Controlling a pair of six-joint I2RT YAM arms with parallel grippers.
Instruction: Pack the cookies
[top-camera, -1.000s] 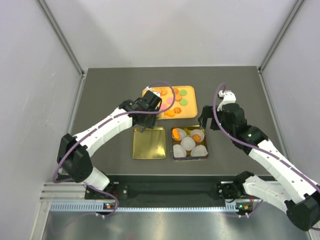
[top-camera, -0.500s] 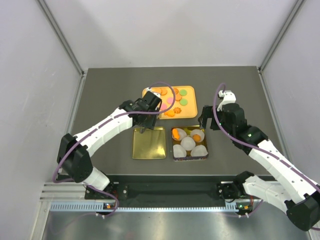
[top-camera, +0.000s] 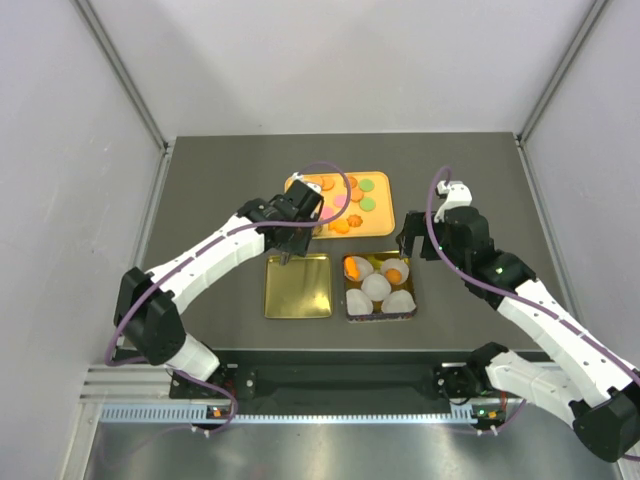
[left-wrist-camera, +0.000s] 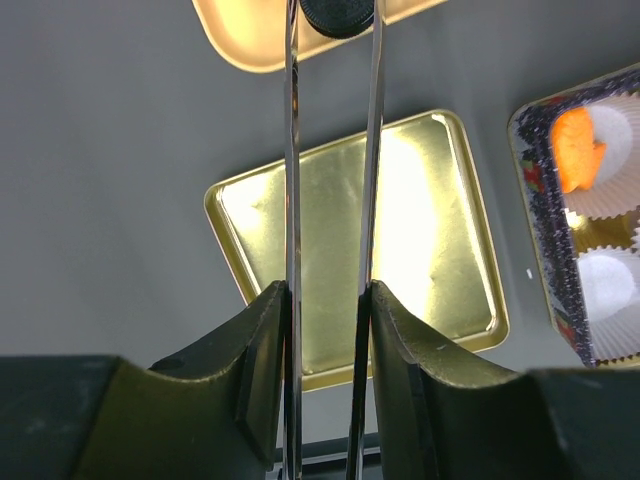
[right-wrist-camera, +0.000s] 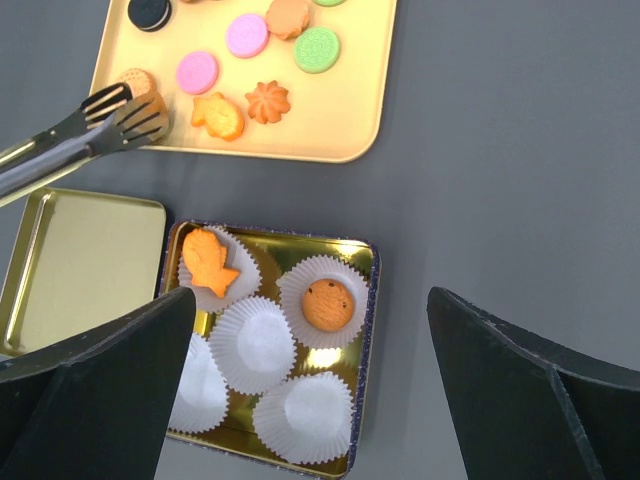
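Several cookies, orange, pink, green and black, lie on the orange tray, also shown in the right wrist view. My left gripper is shut on metal tongs, whose tips rest at the tray's near-left corner beside a round brown cookie. In the left wrist view a black cookie shows beyond the tong blades. The gold tin holds a fish-shaped cookie and a round cookie in paper cups. My right gripper is open above the tin.
The tin's gold lid lies flat left of the tin, under the tongs in the left wrist view. Three white paper cups in the tin hold nothing. Grey walls enclose the dark table.
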